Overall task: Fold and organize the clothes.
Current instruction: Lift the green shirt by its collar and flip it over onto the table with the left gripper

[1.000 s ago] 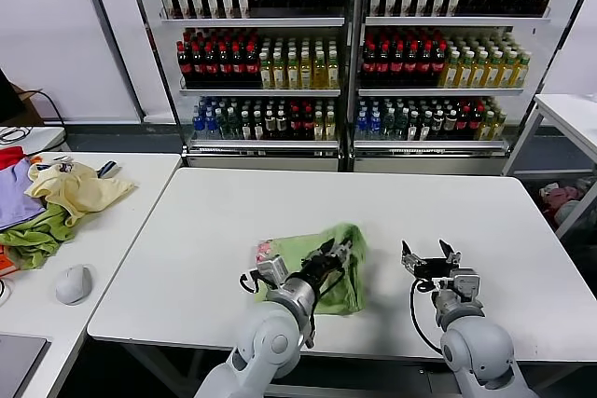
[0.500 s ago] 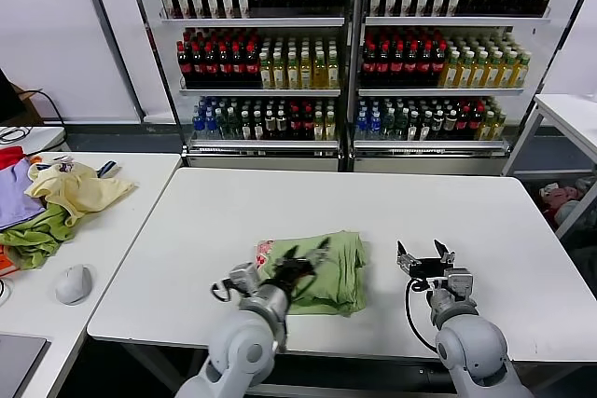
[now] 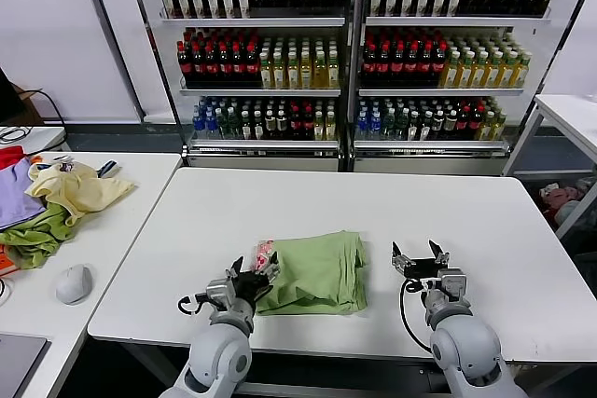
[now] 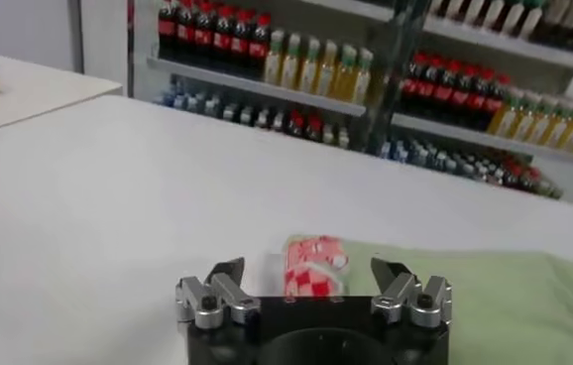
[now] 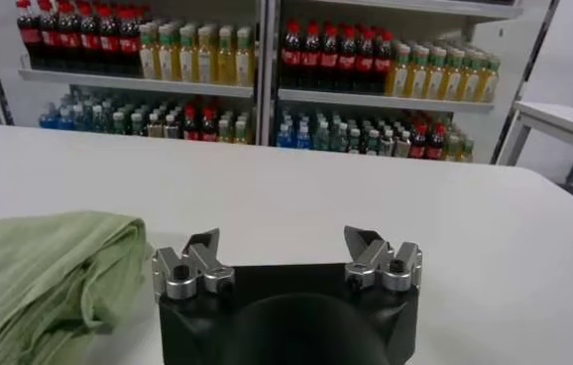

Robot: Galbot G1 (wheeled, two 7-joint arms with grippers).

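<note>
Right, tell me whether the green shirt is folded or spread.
Folded: the green shirt lies as a compact layered rectangle on the table, rolled edges visible.

Behind the wide white counter [image 3: 392, 202] stand two glass-fronted coolers [image 3: 350, 53], their shelves packed with rows of bottles, red, yellow and green. A second white counter [image 3: 121, 221] beside it carries a crumpled pale yellow garment [image 3: 76, 187], a lilac cloth [image 3: 16, 195], a bright green cloth [image 3: 35, 238] and a grey computer mouse [image 3: 74, 283].

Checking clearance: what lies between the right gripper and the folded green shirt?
Bare white table, seen in the head view, separates right gripper from green shirt.
</note>
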